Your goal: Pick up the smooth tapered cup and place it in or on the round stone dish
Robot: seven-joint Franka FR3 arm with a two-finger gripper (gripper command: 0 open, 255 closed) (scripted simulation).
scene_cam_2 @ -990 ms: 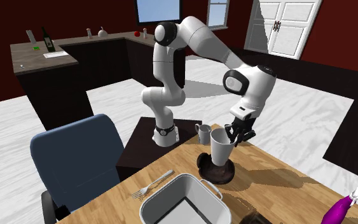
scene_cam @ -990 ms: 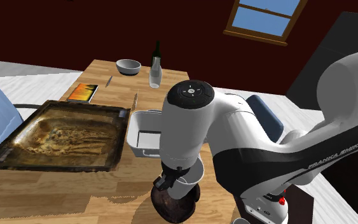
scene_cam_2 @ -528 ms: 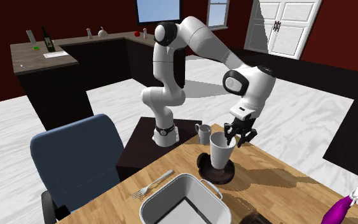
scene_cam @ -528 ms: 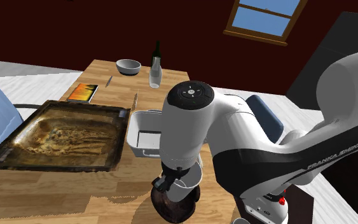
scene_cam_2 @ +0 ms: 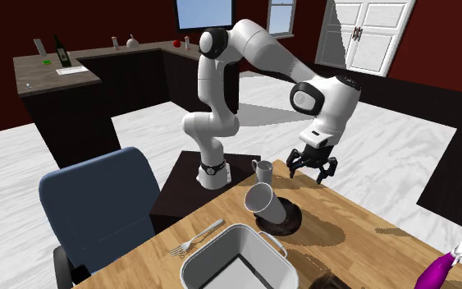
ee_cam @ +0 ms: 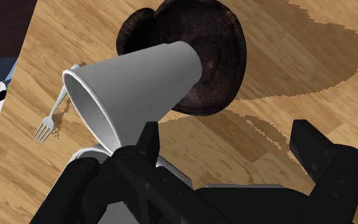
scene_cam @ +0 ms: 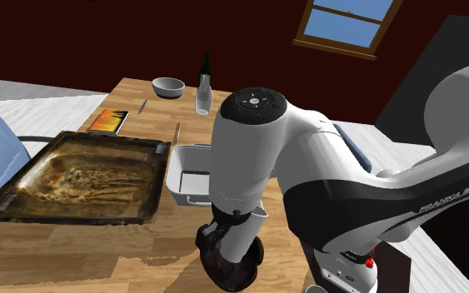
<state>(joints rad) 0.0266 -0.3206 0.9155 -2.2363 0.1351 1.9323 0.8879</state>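
Observation:
The smooth tapered cup (scene_cam_2: 263,201) is plain white and lies tipped on its side. Its narrow base rests on the round dark dish (scene_cam_2: 290,222) and its mouth points toward the fork. My gripper (scene_cam_2: 312,171) hangs above the dish and beside the cup, open, touching nothing. In the wrist view the cup (ee_cam: 133,83) leans across the rim of the dish (ee_cam: 215,57). There my gripper (ee_cam: 231,149) shows its two black fingers (ee_cam: 317,149) standing wide apart with only table between them. From the shoulder the arm covers much of the dish (scene_cam: 245,270).
A small white mug (scene_cam_2: 263,172) stands behind the dish near the table edge. A fork (scene_cam_2: 196,238) and a white rectangular pan (scene_cam_2: 237,263) lie in front. A big baking tray (scene_cam: 74,179), a bottle (scene_cam: 203,87) and a bowl (scene_cam: 168,86) lie farther along. A blue chair (scene_cam_2: 98,205) stands beside the table.
The gripper went from shut on the upright cup to open and lifted away. The cup, set on the dish, has toppled onto its side.

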